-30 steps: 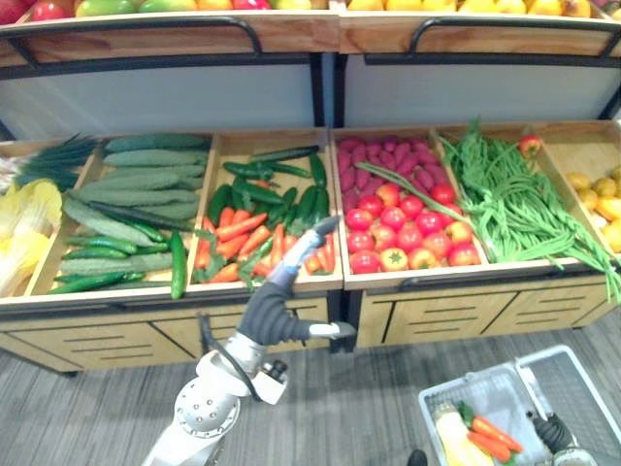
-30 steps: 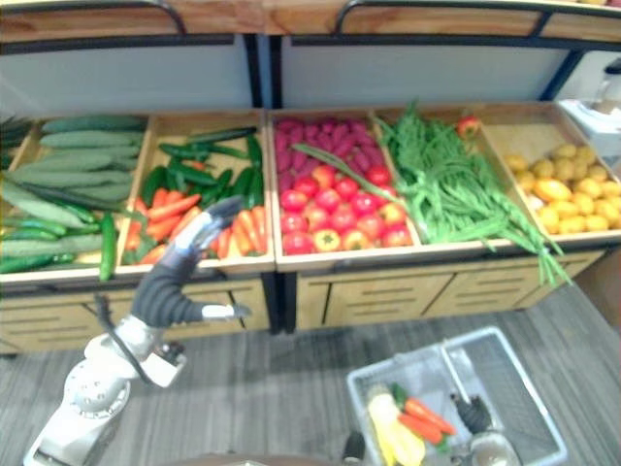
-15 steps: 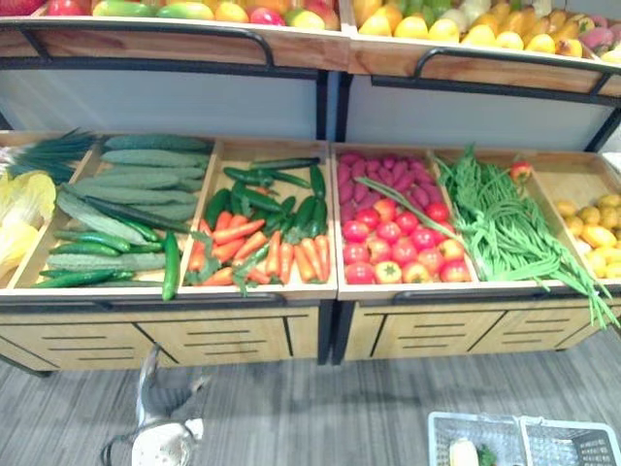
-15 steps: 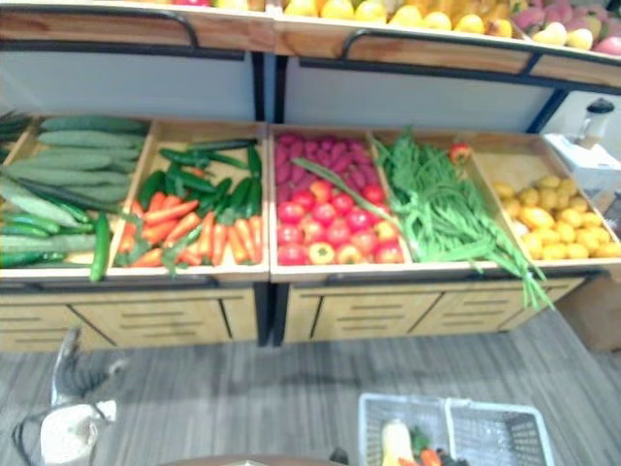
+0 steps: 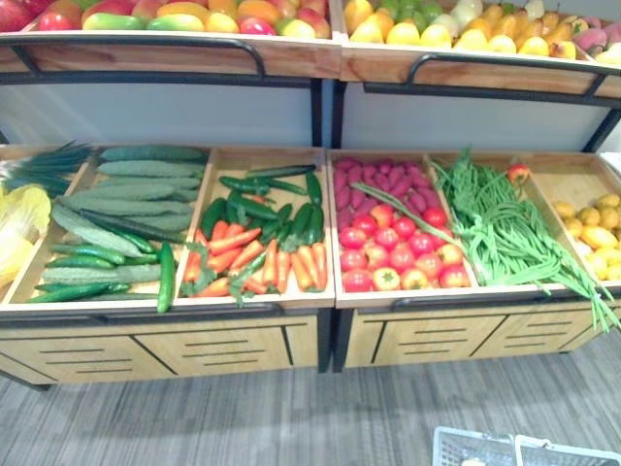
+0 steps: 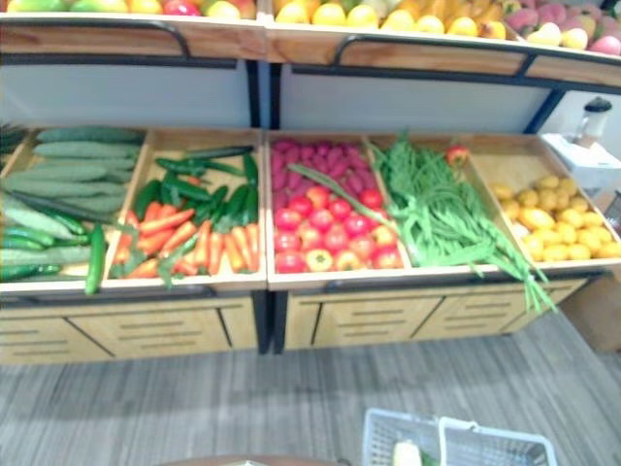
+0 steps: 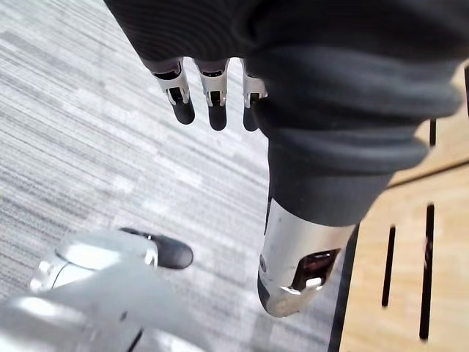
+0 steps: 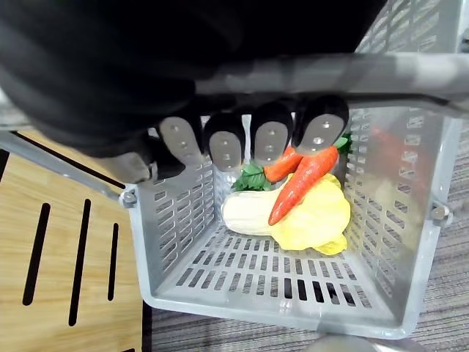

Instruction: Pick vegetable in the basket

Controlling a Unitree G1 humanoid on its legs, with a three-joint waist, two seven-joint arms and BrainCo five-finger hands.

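In the right wrist view two orange carrots (image 8: 304, 183) and a pale yellow cabbage (image 8: 311, 220) were seen in the grey slatted plastic basket (image 8: 278, 282), its grey bar handle (image 8: 330, 73) wrapped by the right hand (image 8: 249, 139), though it was cut off to a rim in the head views, and the left hand (image 7: 212, 95) was hung loose-fingered over open grey floor (image 7: 73, 132).

Dark green cucumbers (image 5: 136, 180) sit at nine o'clock, next to orange carrots (image 5: 262, 262) under glossy green peppers (image 5: 262, 189). In the centre are red tomatoes (image 5: 398, 254), a few tinged yellow. Bright green beans (image 5: 505, 233) run toward three o'clock, with yellow lemons (image 5: 594, 233) beyond. The stand (image 5: 223, 345) is pale wood with black slots, and the floor (image 5: 291, 417) is streaked grey. The pale grey slotted basket (image 8: 293, 282) holds orange green-topped carrots (image 8: 304, 180) and a cream-and-yellow cabbage (image 8: 311, 220).
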